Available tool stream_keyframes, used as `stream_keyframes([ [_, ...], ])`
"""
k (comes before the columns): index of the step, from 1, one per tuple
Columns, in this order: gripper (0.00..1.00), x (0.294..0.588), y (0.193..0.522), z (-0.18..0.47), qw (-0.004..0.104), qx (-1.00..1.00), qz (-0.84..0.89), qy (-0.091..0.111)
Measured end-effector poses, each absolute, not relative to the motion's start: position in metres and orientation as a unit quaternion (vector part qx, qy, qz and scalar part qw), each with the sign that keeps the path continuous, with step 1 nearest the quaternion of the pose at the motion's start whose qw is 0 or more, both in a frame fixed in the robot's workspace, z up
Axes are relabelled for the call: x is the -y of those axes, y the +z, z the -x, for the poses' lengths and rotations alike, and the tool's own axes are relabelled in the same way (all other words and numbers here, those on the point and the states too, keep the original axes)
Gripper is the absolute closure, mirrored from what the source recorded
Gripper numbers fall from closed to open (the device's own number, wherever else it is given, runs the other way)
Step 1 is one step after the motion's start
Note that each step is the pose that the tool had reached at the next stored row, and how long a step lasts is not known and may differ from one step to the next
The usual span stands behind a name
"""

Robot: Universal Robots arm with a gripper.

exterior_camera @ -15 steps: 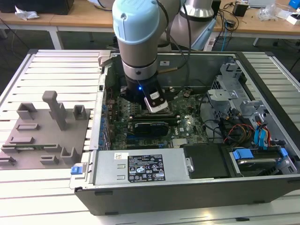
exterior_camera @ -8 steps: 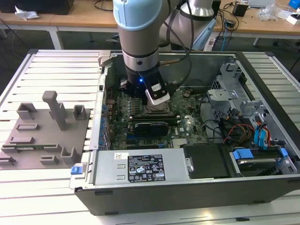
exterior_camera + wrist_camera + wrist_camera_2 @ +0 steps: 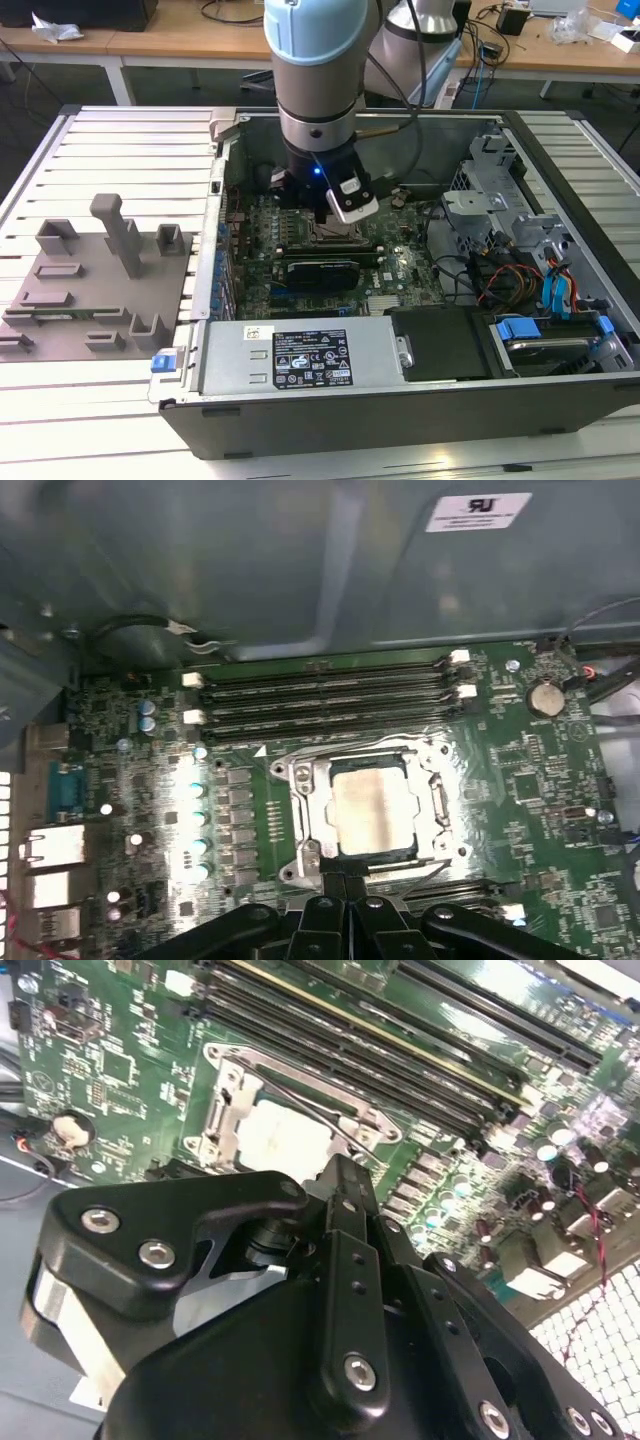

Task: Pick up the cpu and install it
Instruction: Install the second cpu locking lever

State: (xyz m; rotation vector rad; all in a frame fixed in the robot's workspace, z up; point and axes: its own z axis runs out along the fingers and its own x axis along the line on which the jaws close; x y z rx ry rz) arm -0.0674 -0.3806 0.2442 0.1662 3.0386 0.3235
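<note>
In the exterior view our arm reaches down into the open computer case, which lies on the slatted tabletop, and the gripper hangs low over the motherboard, just above the socket frame and beside the long black card. In the second wrist view the cpu sits inside the frame, its pale top showing beyond the gripper, whose fingers look drawn together and hold nothing. In the first wrist view the cpu lies square in the frame, beside the memory slots. We judge it seated; a good finish needs it flat, corners flush, with no side pressure.
</note>
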Motion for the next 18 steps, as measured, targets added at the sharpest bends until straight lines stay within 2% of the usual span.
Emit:
stream_keyframes([
  [18, 0.89, 0.395, 0.239, 0.069, 0.039, -0.993, -0.054, 0.101],
])
